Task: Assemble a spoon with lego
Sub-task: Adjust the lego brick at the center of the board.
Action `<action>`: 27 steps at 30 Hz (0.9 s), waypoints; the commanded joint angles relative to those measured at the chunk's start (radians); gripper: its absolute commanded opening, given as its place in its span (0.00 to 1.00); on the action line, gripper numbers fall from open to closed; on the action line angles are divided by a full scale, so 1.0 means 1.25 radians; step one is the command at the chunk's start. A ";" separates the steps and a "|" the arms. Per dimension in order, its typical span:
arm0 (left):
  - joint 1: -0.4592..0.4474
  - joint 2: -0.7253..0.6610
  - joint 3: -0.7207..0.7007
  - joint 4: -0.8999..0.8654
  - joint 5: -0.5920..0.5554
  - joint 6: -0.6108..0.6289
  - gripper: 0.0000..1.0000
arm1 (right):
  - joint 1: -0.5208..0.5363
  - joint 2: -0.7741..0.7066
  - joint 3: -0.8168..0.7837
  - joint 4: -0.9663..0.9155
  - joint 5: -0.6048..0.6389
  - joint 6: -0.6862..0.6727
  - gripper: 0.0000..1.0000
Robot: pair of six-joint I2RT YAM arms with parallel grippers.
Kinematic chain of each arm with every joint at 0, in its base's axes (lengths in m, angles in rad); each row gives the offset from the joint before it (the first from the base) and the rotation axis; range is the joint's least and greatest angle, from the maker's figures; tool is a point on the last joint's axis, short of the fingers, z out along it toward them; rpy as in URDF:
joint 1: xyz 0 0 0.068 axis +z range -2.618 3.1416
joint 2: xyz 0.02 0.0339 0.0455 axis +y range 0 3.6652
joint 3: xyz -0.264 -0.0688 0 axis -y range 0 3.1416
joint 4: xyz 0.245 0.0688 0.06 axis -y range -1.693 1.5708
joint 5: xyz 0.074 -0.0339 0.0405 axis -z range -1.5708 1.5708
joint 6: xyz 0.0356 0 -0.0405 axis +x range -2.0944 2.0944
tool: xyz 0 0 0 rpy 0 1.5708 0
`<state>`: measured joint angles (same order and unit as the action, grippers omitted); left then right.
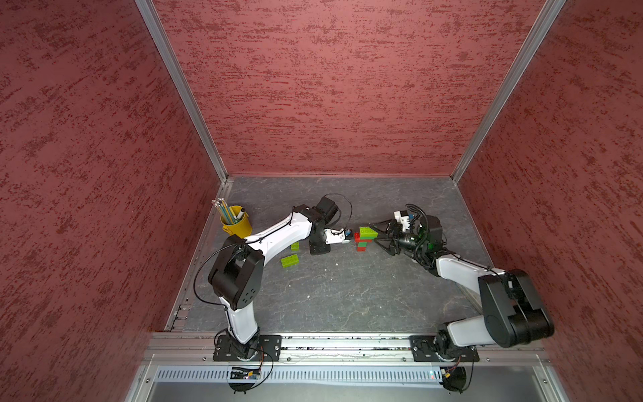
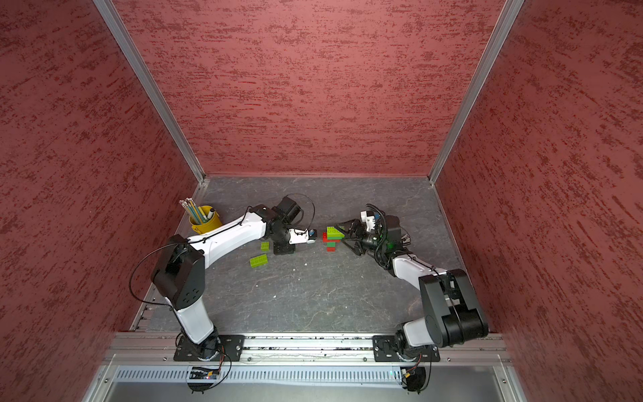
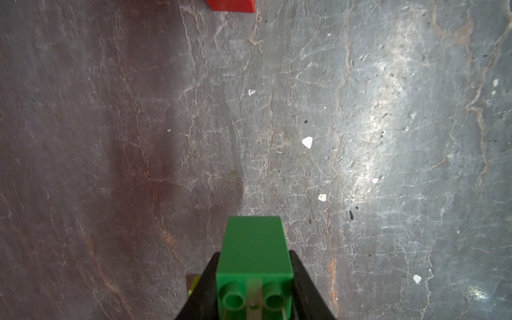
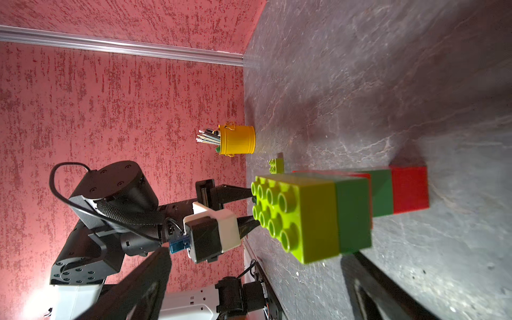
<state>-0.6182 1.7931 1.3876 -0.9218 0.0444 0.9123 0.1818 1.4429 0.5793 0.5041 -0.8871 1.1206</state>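
– Between the jaws of the left gripper [image 3: 253,256], what is pinched?
– A dark green brick [image 3: 253,243] is clamped there, studs turned back toward the wrist, above bare table [image 3: 110,138].
– And the right gripper [image 1: 378,236]?
– It is spread wide, with nothing held, just at three o'clock of the spoon [image 1: 363,240]; contact cannot be made out.
– Where is the spoon placed?
– At three o'clock of the left gripper in both top views, apparently stood on its red end, lime top uppermost. A small lime brick [image 1: 294,246] is left at nine o'clock, an oblong lime brick [image 1: 289,260] at eight.
– Which step is judged in hand?
– Delivery of the green brick. Next, studs must be lined up squarely and the brick pressed home while the build is braced.
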 commanded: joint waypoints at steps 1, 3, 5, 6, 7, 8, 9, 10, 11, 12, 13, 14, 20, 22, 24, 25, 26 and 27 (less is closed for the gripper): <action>-0.003 -0.029 0.008 -0.013 -0.001 -0.010 0.16 | -0.009 0.004 0.031 -0.003 -0.009 -0.027 0.99; -0.004 -0.031 0.018 -0.025 -0.002 -0.017 0.16 | -0.010 0.004 0.036 -0.034 -0.017 -0.054 0.98; -0.008 -0.034 0.038 -0.040 0.001 -0.034 0.16 | -0.015 -0.004 0.055 -0.133 -0.031 -0.144 0.98; -0.011 -0.035 0.050 -0.045 -0.002 -0.044 0.16 | -0.020 -0.012 0.068 -0.199 -0.038 -0.205 0.99; -0.014 -0.034 0.068 -0.061 -0.005 -0.052 0.17 | -0.031 -0.021 0.080 -0.276 -0.038 -0.276 0.99; -0.016 -0.032 0.087 -0.076 -0.007 -0.063 0.17 | -0.043 -0.024 0.092 -0.352 -0.039 -0.356 0.99; -0.019 -0.029 0.107 -0.088 -0.010 -0.073 0.18 | -0.054 -0.023 0.099 -0.403 -0.041 -0.406 0.98; -0.022 -0.024 0.128 -0.100 -0.021 -0.083 0.18 | -0.068 -0.021 0.101 -0.443 -0.053 -0.449 0.98; -0.029 -0.020 0.146 -0.112 -0.035 -0.092 0.18 | -0.082 -0.018 0.102 -0.463 -0.062 -0.480 0.98; -0.034 -0.016 0.162 -0.120 -0.046 -0.102 0.18 | -0.092 -0.016 0.101 -0.466 -0.067 -0.494 0.99; -0.040 -0.012 0.177 -0.126 -0.056 -0.112 0.18 | -0.101 -0.013 0.102 -0.455 -0.082 -0.504 0.98; -0.046 -0.005 0.192 -0.131 -0.065 -0.126 0.18 | -0.106 -0.005 0.102 -0.434 -0.096 -0.500 0.98; -0.075 0.045 0.284 -0.156 -0.067 -0.202 0.17 | -0.108 0.106 0.126 -0.266 -0.185 -0.451 0.96; -0.083 0.068 0.319 -0.167 -0.058 -0.221 0.17 | -0.108 0.140 0.146 -0.244 -0.212 -0.455 0.96; -0.091 0.094 0.359 -0.186 -0.055 -0.239 0.18 | -0.108 0.161 0.171 -0.258 -0.218 -0.475 0.96; -0.095 0.108 0.379 -0.200 -0.058 -0.244 0.18 | -0.108 0.170 0.180 -0.255 -0.224 -0.476 0.96; -0.100 0.121 0.396 -0.209 -0.061 -0.247 0.18 | -0.107 0.175 0.182 -0.247 -0.232 -0.473 0.96; -0.104 0.135 0.412 -0.218 -0.065 -0.251 0.18 | -0.107 0.177 0.180 -0.224 -0.241 -0.457 0.96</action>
<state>-0.7368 1.9240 1.8545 -1.1378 -0.0322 0.6449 0.0486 1.6615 0.7761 0.1402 -1.1213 0.5636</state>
